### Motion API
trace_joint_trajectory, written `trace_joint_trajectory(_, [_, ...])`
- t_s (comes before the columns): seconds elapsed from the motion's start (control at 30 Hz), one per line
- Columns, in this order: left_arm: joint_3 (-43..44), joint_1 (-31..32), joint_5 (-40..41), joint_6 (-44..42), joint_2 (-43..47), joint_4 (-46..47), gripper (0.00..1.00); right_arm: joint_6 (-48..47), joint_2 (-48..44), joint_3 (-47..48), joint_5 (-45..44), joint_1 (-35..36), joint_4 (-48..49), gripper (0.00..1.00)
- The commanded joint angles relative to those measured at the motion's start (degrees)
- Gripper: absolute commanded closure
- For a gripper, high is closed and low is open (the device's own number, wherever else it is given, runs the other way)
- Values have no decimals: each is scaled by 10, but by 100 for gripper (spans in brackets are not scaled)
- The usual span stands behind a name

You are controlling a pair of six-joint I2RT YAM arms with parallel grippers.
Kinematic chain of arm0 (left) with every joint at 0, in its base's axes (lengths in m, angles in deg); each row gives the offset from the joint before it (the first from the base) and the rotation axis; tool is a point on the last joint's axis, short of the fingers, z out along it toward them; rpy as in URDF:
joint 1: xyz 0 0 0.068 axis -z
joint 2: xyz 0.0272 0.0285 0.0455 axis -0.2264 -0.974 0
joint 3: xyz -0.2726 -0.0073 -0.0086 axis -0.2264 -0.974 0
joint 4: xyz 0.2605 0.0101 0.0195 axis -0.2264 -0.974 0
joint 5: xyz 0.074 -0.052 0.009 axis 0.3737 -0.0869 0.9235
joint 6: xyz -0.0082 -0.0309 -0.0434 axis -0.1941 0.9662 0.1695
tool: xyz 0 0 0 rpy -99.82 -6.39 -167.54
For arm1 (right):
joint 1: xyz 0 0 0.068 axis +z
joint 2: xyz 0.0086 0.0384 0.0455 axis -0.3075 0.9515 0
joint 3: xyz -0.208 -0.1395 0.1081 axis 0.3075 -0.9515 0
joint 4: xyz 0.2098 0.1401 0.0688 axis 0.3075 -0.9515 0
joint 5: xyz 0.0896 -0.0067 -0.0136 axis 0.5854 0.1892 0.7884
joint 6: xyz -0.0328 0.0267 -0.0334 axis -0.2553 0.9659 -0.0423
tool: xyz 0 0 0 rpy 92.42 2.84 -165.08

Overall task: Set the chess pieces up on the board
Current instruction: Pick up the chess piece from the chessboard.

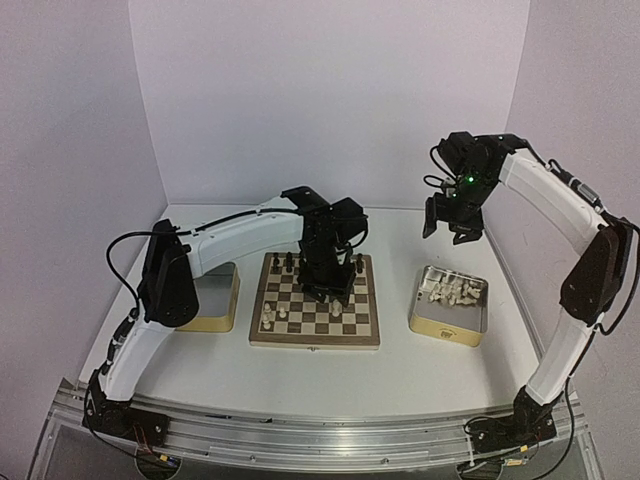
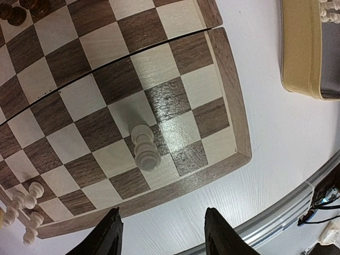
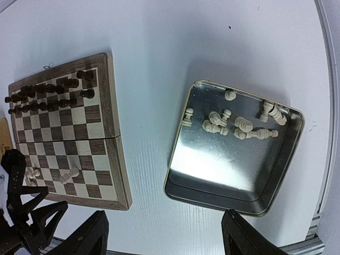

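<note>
Left fingers are hovering apart over a standing white piece. Right fingers are hanging apart above the tin to fetch more.

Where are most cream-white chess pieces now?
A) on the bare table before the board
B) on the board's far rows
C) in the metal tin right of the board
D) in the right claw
C: many cream-white chess pieces lie scattered in the metal tin, only a few on the board.
</note>
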Motion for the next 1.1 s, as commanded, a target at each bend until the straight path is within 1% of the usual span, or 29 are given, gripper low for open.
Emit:
trace_joint_trajectory(0.0, [30,-2,27,12,-21,13,50,-4,-3,-3,16,1,14,28])
trace_joint_trajectory(0.33, [37,-2,46,8,-44,26,61,-9,6,3,28,1,18,28])
trace_joint_trajectory(0.57, [58,-3,41,2,-64,30,68,-14,13,9,35,1,18,28])
trace_joint_trajectory(0.7, [59,-3,37,2,-66,33,74,-15,17,11,38,1,18,28])
trace_joint_trajectory(0.8, [60,-3,36,1,-66,34,76,-15,20,13,39,1,19,28])
trace_joint_trajectory(0.87, [59,-3,37,1,-66,36,80,-15,21,14,40,1,19,28])
trace_joint_trajectory(1.07, [59,-4,46,0,-68,29,96,-16,26,16,43,1,19,29])
